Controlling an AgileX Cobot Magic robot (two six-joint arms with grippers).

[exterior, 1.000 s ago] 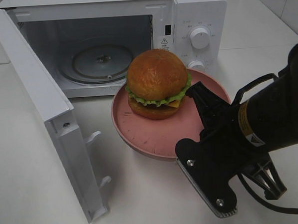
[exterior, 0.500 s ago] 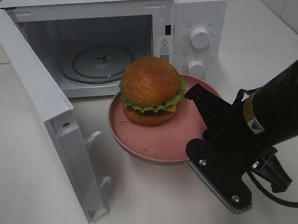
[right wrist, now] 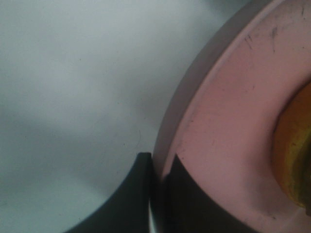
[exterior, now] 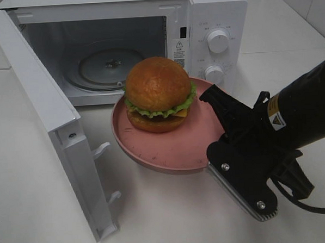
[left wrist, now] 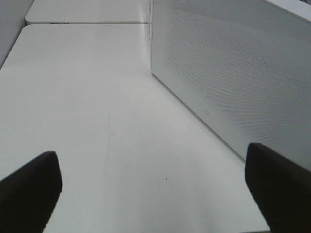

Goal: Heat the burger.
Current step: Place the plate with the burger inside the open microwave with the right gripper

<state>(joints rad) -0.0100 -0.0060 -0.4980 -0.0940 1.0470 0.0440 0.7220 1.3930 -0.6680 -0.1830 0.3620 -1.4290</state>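
Exterior high view has the burger (exterior: 158,94) sitting loose on the plate (exterior: 169,151) just before the open microwave (exterior: 216,10), so a tilt or a bump against the microwave could slide it off, since the right gripper (right wrist: 154,164) pinches only the plate's rim, jaws nearly closed.
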